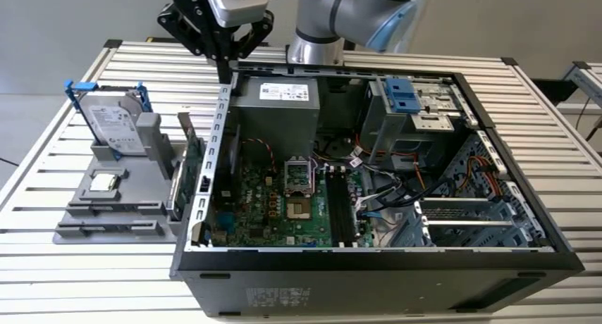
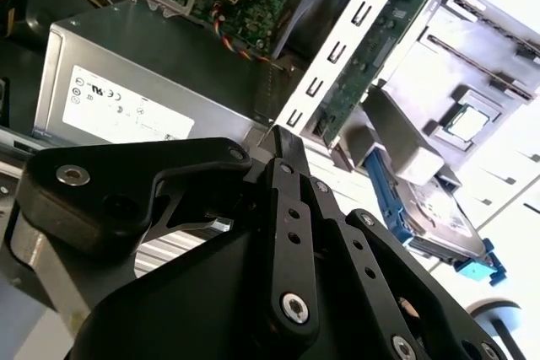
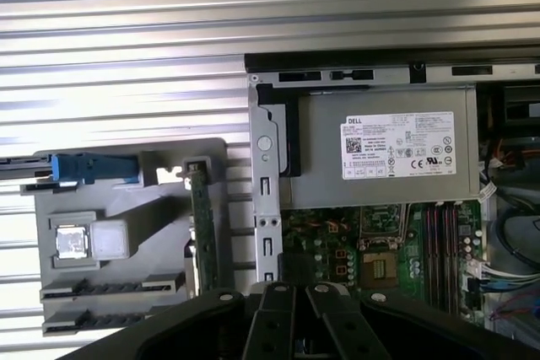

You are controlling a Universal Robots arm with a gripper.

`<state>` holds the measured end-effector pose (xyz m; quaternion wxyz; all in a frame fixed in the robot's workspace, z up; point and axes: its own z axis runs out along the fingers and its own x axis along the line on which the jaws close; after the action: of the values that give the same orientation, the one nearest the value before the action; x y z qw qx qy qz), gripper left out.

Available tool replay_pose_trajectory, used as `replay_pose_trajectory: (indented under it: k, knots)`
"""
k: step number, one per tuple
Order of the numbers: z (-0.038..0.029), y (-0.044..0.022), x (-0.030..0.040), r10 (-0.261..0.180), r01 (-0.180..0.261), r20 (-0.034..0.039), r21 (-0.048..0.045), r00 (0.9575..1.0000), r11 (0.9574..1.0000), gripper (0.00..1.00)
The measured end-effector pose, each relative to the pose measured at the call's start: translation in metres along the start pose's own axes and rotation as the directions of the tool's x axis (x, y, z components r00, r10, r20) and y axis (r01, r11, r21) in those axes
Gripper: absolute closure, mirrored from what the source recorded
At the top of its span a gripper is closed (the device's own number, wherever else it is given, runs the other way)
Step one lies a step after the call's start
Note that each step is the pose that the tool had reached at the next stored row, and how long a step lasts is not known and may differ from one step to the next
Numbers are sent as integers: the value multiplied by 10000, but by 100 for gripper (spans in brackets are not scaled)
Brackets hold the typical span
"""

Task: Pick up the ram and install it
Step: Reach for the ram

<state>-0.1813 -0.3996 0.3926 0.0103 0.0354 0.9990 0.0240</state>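
Slatted table [image 1: 94, 282]; gripper [image 1: 227, 60] hovers above the PC case wall [image 1: 223, 120], fingers together, empty. Ram [image 3: 201, 225], probably, stands edge-up in the grey fixture [image 3: 152, 242]. Best grasped mid-length, square across the thin edge.

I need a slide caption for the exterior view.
Gripper above a corner of the open computer case; ram stands in the gray holder.

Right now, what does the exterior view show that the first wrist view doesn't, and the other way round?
The exterior view adds the arm's silver-and-blue joints, the drive cage's blue latch and the computer case's dark near wall. The first wrist view adds a straight-down look at the ram, edge-on in its slot of the grey holder. Both share those two, the gripper, power supply, motherboard, blue-framed hard drive and processor.
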Motion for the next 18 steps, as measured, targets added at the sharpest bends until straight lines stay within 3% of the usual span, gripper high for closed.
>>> replay_pose_trajectory:
  k: [18]
  knots:
    - [-5,-27,197,0,0,1,0,10000,10000,100]
